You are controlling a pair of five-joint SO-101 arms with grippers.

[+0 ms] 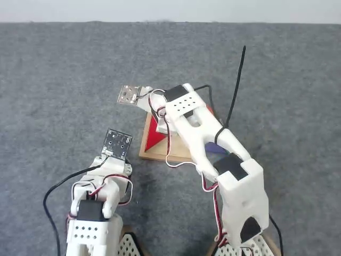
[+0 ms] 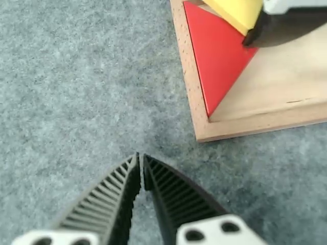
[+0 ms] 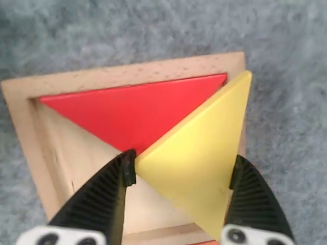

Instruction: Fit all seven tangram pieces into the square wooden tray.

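- Covering the table is a grey carpet (image 1: pixel 64 80), on which both arms work.
- The square wooden tray (image 3: pixel 127 74) lies flat on the carpet, under the right arm and just ahead of the left arm.
- The red triangle (image 3: pixel 133 115) is seated flat in the tray, its long edge along one inner wall.
- The yellow triangle (image 3: pixel 199 153) sits tilted over the tray. One long edge runs against the red triangle, and one corner overhangs the tray's rim.
- The right gripper (image 3: pixel 184 163) is clamped on the yellow triangle. One black finger presses a corner beside the red piece, and the other presses the opposite edge.
- The left gripper (image 2: pixel 141 161) hangs over bare carpet, a little apart from a corner of the tray. Its ribbed fingers are closed almost tip to tip with nothing between them.
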